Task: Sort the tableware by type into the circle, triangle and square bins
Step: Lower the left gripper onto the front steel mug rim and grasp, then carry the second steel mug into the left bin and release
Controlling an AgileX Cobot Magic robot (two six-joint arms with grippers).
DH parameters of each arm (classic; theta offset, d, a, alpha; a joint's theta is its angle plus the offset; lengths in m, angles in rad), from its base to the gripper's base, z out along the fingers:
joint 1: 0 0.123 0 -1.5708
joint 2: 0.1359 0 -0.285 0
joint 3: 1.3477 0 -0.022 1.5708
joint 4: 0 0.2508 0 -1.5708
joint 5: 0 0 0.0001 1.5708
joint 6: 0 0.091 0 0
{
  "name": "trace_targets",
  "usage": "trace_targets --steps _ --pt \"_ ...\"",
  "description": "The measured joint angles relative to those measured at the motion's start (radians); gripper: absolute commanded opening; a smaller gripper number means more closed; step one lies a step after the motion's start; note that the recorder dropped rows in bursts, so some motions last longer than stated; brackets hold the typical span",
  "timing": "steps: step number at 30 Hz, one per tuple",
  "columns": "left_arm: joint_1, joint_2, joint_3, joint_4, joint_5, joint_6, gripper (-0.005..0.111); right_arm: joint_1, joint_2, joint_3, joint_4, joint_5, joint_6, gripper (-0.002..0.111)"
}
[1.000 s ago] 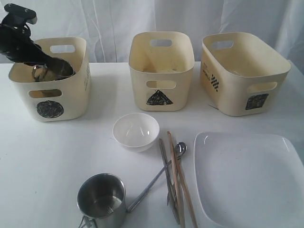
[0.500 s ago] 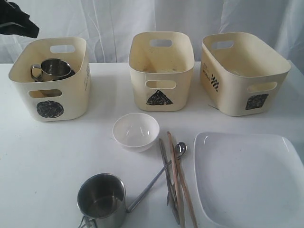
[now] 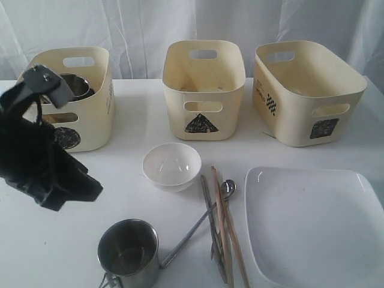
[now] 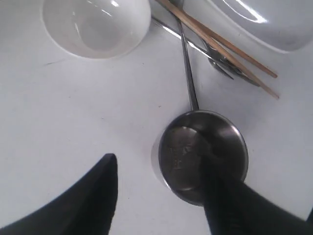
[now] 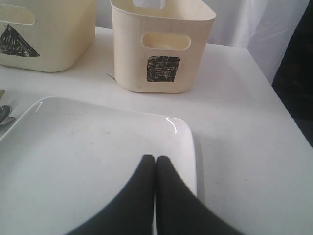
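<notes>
Empty shiny steel handled mug [image 4: 183, 149] stands upright below left gripper [image 4: 157, 164], jaws apart; right gripper [image 5: 155, 159] pinched together above glossy white square plate [image 5: 88, 147].

Square plate [image 3: 312, 222] cut off at edge

The left arm [image 3: 37, 153], wrapped in black with a pale grey top end, stands over the left side of the bench [image 3: 120, 186] in the exterior view. Its dark bulk slopes down and forward toward the near edge. The left gripper [image 4: 159, 164] points downward with its jaws spread wide apart. The right gripper [image 5: 155, 164] is angled low over the bench, its two black jaws pressed flat together along their length.
</notes>
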Motion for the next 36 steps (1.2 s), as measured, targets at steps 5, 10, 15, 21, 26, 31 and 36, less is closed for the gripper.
trace_targets --steps 5,10,15,21,26,31,36 --pt "-0.062 0.048 0.034 -0.004 -0.074 0.001 0.059 0.0 0.0 0.0 0.0 0.0 0.0 0.0" --pt "-0.099 0.114 0.034 -0.02 -0.086 0.003 0.059 0.0 0.0 0.0 0.0 0.0 0.0 0.0" --pt "-0.117 0.179 0.034 -0.022 -0.108 0.013 0.059 0.0 0.0 0.0 0.0 0.0 0.0 0.0" --pt "-0.117 0.267 0.034 -0.022 -0.116 0.017 0.058 0.0 0.0 0.0 0.0 0.0 0.0 0.0" --pt "-0.117 0.33 0.034 -0.024 -0.125 0.028 0.032 0.0 0.0 0.0 0.0 0.0 0.0 0.0" --pt "-0.117 0.368 0.032 -0.012 -0.168 0.028 0.0 0.0 0.0 0.0 0.0 0.0 0.0 0.0" --pt "-0.114 0.321 -0.072 0.251 -0.137 -0.096 0.0 0.0 0.0 0.0 0.0 0.0 0.0 0.0"
